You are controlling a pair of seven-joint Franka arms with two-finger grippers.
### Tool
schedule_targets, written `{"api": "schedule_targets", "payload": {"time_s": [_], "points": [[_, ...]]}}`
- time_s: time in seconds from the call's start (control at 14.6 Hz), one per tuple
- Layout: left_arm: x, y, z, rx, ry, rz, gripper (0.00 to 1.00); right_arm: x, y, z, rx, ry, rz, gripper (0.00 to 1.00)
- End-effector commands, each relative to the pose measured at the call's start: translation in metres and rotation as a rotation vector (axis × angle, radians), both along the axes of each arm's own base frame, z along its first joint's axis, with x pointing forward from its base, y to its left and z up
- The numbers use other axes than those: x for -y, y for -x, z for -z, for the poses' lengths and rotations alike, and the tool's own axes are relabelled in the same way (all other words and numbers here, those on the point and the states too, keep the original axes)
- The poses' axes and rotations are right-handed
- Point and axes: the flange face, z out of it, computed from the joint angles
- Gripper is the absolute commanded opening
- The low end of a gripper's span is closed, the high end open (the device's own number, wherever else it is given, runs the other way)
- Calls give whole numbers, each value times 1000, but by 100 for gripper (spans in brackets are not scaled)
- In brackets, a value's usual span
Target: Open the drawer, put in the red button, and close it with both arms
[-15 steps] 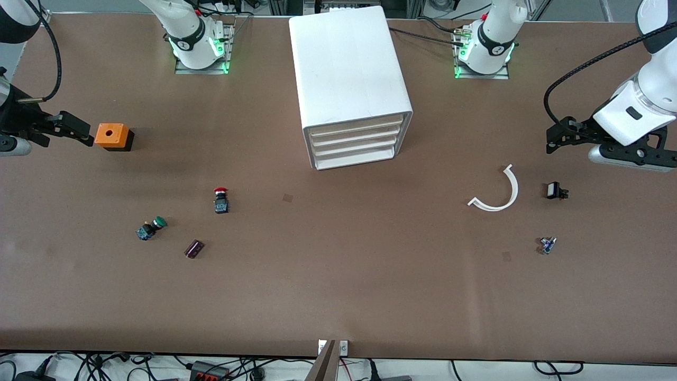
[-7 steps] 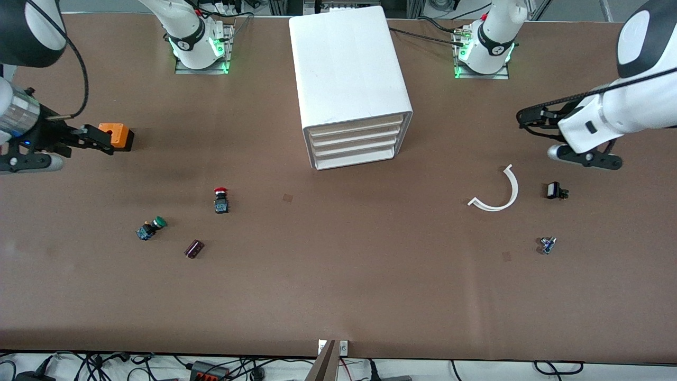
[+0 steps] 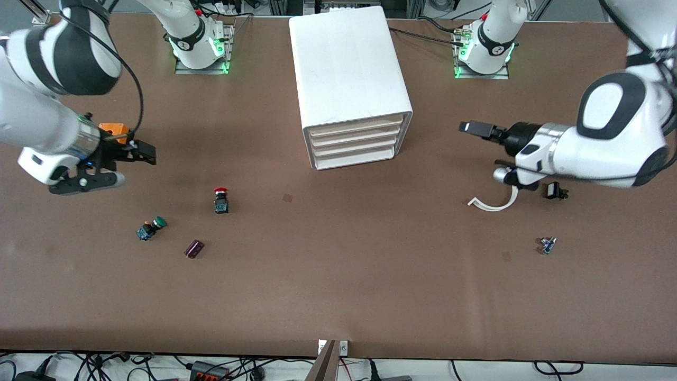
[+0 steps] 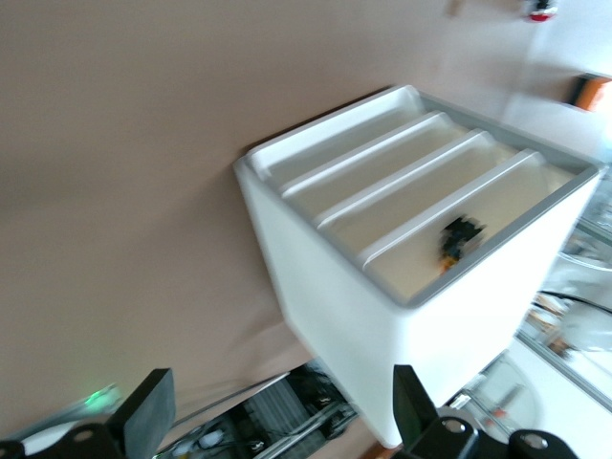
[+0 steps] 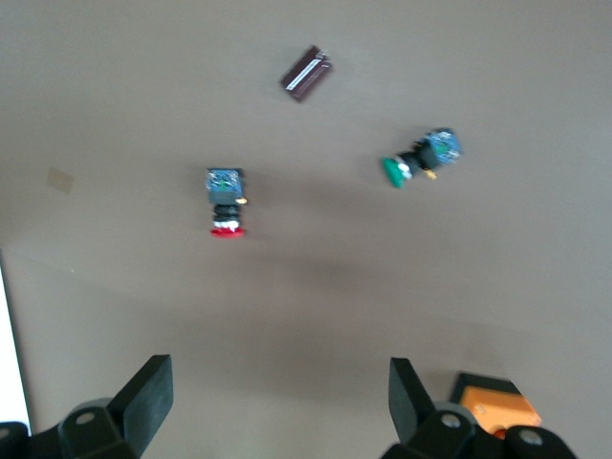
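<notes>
Boxy white plastic cabinet [image 3: 350, 84], top drawer [image 3: 357, 127] closed; red-capped button [image 3: 220, 200] nearer the camera, toward the right arm's end. Left gripper [image 3: 478, 129] beside cabinet, right gripper [image 3: 142, 153] over the table near the orange block; both spread apart, empty.

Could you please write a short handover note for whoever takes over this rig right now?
Left claw: open, empty, over the table beside the cabinet, toward the left arm's end.
Right claw: open, empty, above the table near the orange block.
The drawer is shut. The red button lies on the table, nearer the front camera than the cabinet.
Done: nothing.
Left: open, load, close.
</notes>
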Motion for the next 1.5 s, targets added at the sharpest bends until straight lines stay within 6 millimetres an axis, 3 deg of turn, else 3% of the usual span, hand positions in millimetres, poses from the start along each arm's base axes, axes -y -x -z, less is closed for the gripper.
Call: {"api": "schedule_targets", "payload": {"time_s": [0.0,0.14,0.34,0.55,0.68,0.82,1.02,1.16,1.37,1.43], "points": [[28,-22,61,84,158,48,100,-31,-17,46,-23,-4,-28,100],[45,-19,96,113,260,82,100,-34,-25,87,-53,-7,-23,100],[63,9,138,102,396,32,100,-39,-31,141,-92,3,-30,100],[91,26,177,220,491,-35,100,-74,-31,182,-82,8,-81,100],[108,41,191,234,516,-40,100,-72,-31,199,-99,9,-76,100],[112,62,203,237,570,-48,98,-74,-29,210,-114,11,-78,100],[122,89,222,278,654,-35,85,-73,-32,230,-99,11,-70,100],[122,93,221,268,673,-29,74,-74,-32,244,-101,12,-69,100],[139,102,219,252,697,-9,55,-73,-29,258,-122,16,-68,100],[140,103,220,250,698,-7,42,-73,-28,264,-131,18,-68,100]]}}
